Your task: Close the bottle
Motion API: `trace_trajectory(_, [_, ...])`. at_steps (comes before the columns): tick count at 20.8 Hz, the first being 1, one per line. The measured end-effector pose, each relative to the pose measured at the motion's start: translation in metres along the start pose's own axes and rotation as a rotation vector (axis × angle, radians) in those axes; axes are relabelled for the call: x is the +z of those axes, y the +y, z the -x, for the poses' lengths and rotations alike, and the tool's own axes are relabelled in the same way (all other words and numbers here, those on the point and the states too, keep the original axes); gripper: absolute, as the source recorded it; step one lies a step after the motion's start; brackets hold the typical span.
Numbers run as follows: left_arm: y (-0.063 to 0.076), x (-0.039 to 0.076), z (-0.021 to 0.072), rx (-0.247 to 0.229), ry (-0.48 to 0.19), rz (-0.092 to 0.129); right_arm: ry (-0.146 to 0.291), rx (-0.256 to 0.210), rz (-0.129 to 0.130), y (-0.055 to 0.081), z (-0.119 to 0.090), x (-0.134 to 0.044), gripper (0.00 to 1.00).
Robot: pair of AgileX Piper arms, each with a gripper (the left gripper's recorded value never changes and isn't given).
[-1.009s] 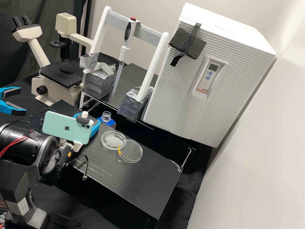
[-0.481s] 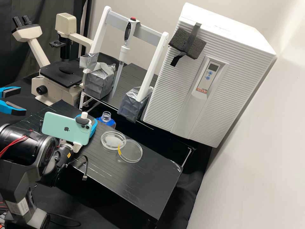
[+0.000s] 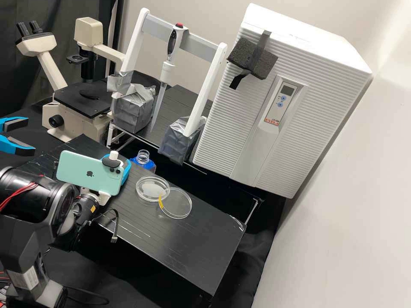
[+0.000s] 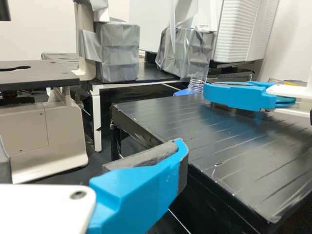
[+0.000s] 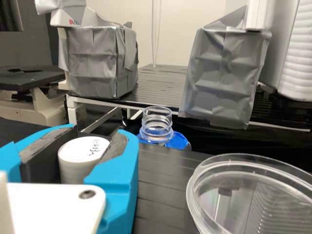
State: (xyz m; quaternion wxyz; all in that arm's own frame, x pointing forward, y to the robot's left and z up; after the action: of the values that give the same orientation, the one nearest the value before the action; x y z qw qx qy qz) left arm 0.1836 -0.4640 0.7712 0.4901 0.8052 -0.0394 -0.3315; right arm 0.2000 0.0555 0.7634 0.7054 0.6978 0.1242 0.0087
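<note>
In the high view, the left hand (image 3: 30,136) sits at the 9 o'clock edge of the scene, off the desk (image 3: 184,239), with its two blue fingers (image 3: 17,145) apart and nothing between them. Toward 1 o'clock from it stands a beige microscope (image 3: 64,98). The right hand (image 3: 114,162) is over the left end of the desk, with a mint-green phone (image 3: 87,171) mounted on its wrist. In the right wrist view, the right hand (image 5: 83,141) is clamped on a white cap (image 5: 80,156), which is held upright between the blue fingers (image 5: 114,170). The bottle (image 3: 143,157) stands uncapped just beside the right hand, toward 3 o'clock from it, at the far edge of the desk. Its clear threaded neck (image 5: 157,119) is open above a blue body. The cap and the neck are apart. The left wrist view shows the same bottle (image 4: 197,84) beyond the right hand (image 4: 248,95). Two clear petri dishes (image 3: 165,196) lie overlapping on the desk, toward 5 o'clock from the bottle. Behind the bottle, toward 12 o'clock, a pipette (image 3: 165,72) hangs from a white stand (image 3: 205,81). The feet of the stand are set in grey tape-wrapped blocks (image 3: 180,139). A white ribbed cabinet (image 3: 278,98) stands at 3 o'clock in the scene.
</note>
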Motion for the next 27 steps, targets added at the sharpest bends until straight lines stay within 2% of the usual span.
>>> trace_trajectory(5, [0.0,0.0,0.0,0.0,0.0,0.0,0.015,0.057,-0.003,0.012,0.0,-0.004,0.0])
trace_trajectory(8, [0.0,0.0,0.0,0.0,0.0,0.0,0.019,0.085,-0.005,0.022,-0.012,-0.008,0.0])
trace_trajectory(11, [0.0,0.0,0.0,0.0,0.0,0.0,0.013,0.117,-0.006,0.032,-0.033,-0.01,0.0])
trace_trajectory(16, [0.0,0.0,0.0,0.0,0.0,0.0,-0.031,0.127,-0.008,0.044,-0.063,-0.006,0.0])
trace_trajectory(19, [0.0,0.0,0.0,0.0,0.0,0.0,-0.042,0.135,-0.009,0.05,-0.076,-0.005,0.0])
trace_trajectory(23, [0.0,0.0,0.0,0.0,0.0,-0.008,-0.056,0.12,-0.01,0.048,-0.086,-0.003,0.0])
trace_trajectory(27, [0.0,0.001,-0.0004,-0.002,-0.005,-0.008,-0.083,0.092,0.002,0.043,-0.093,0.003,0.0])
